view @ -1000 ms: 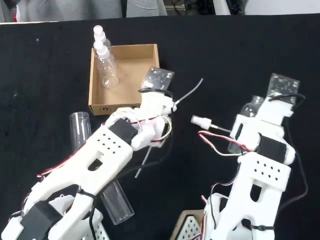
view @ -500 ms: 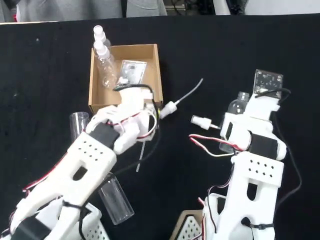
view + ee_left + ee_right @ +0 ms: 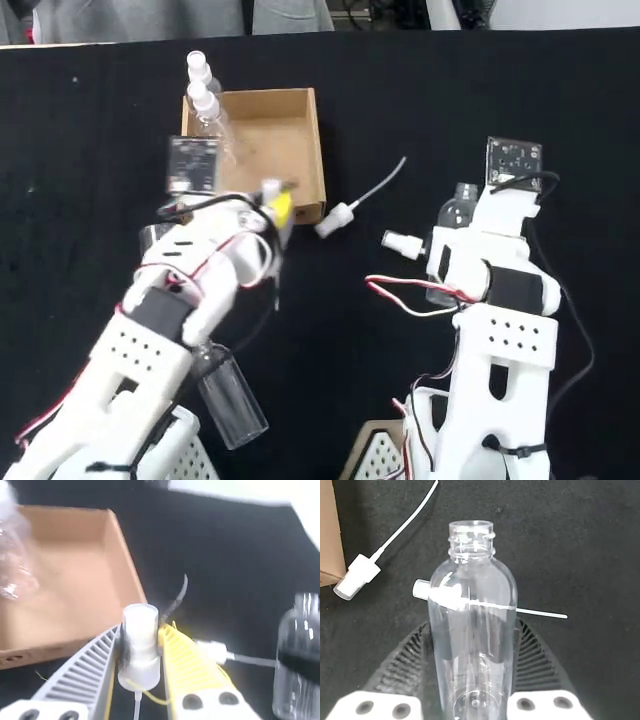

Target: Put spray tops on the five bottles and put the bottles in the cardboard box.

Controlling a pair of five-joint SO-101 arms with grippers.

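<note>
My left gripper (image 3: 140, 655) is shut on a white spray top (image 3: 140, 642), held upright between the grey and yellow fingers with its tube hanging down. In the high view this gripper (image 3: 272, 203) hovers at the front wall of the cardboard box (image 3: 320, 150). Two capped bottles (image 3: 212, 120) lean at the box's left side. My right gripper (image 3: 472, 680) is shut on an open clear bottle (image 3: 472, 615), held upright (image 3: 455, 215) right of the box. Two loose spray tops lie between the arms: one (image 3: 338, 217) by the box corner, another (image 3: 400, 241) beside the held bottle.
An uncapped clear bottle (image 3: 230, 400) lies on the black table near the left arm's base. Another (image 3: 155, 240) lies partly under that arm. The box floor (image 3: 270, 140) is bare on its right half. People sit behind the table's far edge.
The left arm has swung left from the box's right front corner to its front wall, carrying the spray top. The right arm has shifted slightly left and farther with the bottle.
</note>
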